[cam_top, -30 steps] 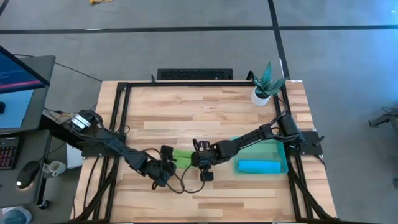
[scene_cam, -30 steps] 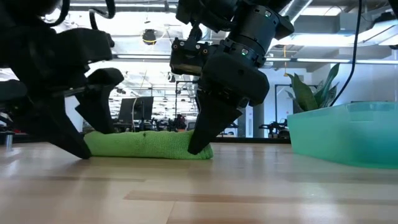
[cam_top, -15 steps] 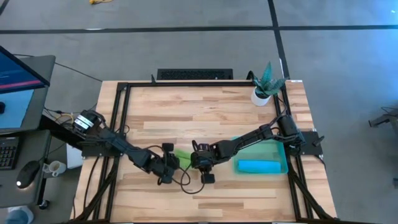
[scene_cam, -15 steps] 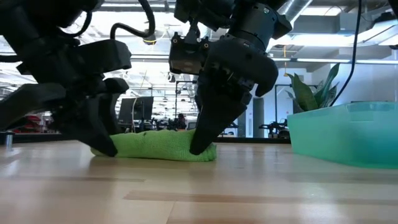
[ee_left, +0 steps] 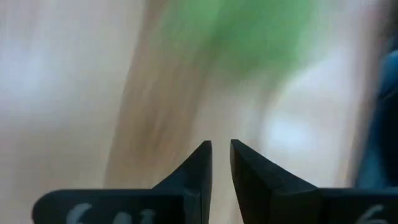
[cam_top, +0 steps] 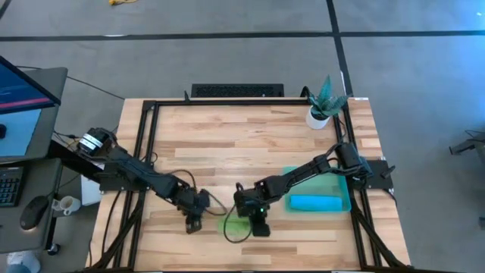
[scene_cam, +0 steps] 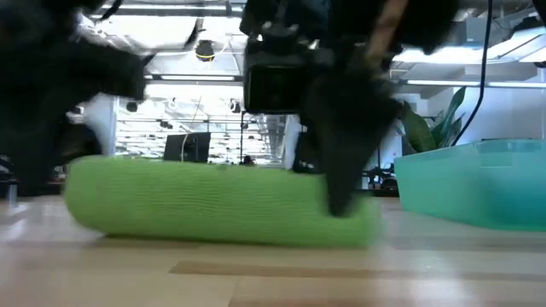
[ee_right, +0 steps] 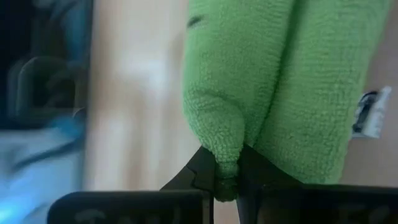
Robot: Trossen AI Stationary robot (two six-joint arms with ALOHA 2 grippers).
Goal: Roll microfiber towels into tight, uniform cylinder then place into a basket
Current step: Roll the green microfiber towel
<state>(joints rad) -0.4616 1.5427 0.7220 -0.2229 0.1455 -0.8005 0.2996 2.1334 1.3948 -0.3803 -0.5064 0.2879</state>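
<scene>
Your right claw pinches the green towel at six o'clock; your left claw, nearly pressed together, grips nothing.

The rolled green towel has been dragged from mid-table toward the table's front edge. The right gripper came with it, pinching a fold. The left gripper, wide open a second ago, has narrowed to a slit and moved forward beside the roll's left end.
</scene>
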